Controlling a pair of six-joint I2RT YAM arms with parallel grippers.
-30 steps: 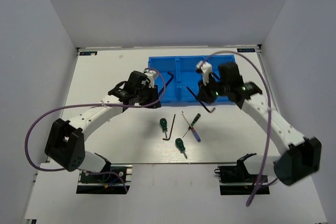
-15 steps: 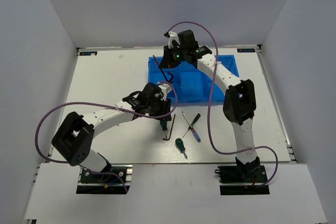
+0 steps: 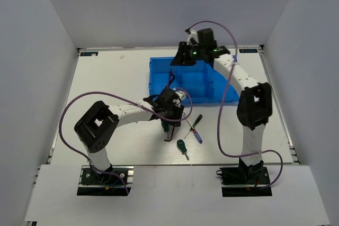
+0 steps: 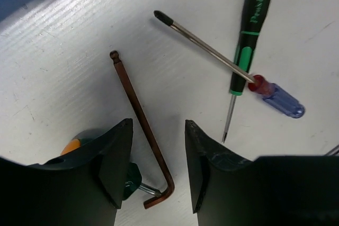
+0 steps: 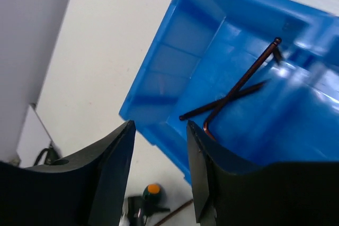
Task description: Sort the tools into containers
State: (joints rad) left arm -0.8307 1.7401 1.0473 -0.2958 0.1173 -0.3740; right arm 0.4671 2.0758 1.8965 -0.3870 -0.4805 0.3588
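Left wrist view: black-and-green screwdriver [image 4: 258, 3], green lettering along the handle reads "Pro'sKit". Top view: two small blue stickers [image 3: 90, 53] at the far corners of the table [image 3: 114, 78], print too small to read. Nothing else legible in any view

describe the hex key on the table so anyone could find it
On the white table, on the blue tray's near side, look under the left gripper. The hex key is a thin dark L-shaped rod; its neighbours are handled screwdrivers.
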